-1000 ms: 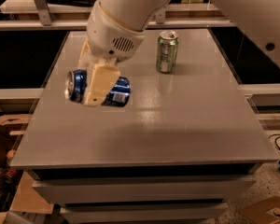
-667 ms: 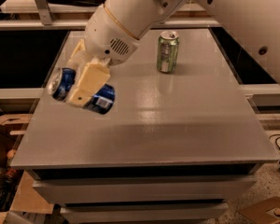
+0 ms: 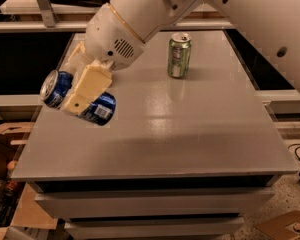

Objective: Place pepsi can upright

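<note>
The pepsi can [image 3: 98, 107] is blue with a silver top. A small white barcode patch shows on its lower right end. It lies tilted, not upright. The silver top points to the upper left and the barcode end to the lower right.

The can is at the left edge of the table [image 3: 190, 134], about midway between near and far. The gripper [image 3: 78, 96] is clamped across the middle of the can, with a cream finger [image 3: 87, 86] pressed against its near side.

That finger hides the middle of the can, so the lettering is not legible. The opposite finger is mostly hidden behind the can and the wrist. The can is held clear of the table. The white arm [image 3: 140, 14] is cut off at the top and right borders.

The table is grey, smooth and slightly glossy, with drawer fronts below the top. A green can [image 3: 179, 55] stands upright at the far centre, well apart from the pepsi can. Cardboard [image 3: 285, 226] lies on the floor at the near right.
</note>
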Controlling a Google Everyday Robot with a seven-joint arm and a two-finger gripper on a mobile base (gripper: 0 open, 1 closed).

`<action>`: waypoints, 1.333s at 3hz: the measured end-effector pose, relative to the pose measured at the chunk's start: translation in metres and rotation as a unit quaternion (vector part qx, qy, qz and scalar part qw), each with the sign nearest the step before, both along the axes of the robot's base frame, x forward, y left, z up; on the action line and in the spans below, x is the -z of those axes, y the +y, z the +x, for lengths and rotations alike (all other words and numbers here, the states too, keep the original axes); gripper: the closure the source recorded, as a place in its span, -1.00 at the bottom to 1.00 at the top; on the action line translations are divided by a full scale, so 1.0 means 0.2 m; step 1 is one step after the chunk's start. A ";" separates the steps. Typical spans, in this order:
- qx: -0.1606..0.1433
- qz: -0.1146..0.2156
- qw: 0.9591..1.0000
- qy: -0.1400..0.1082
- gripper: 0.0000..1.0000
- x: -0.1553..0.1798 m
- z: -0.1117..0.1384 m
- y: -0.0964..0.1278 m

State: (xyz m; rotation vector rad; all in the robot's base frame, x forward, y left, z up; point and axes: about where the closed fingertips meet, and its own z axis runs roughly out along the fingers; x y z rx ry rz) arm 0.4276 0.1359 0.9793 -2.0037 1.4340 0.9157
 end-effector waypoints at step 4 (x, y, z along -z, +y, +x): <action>0.134 0.288 0.948 0.010 1.00 0.10 0.17 -0.05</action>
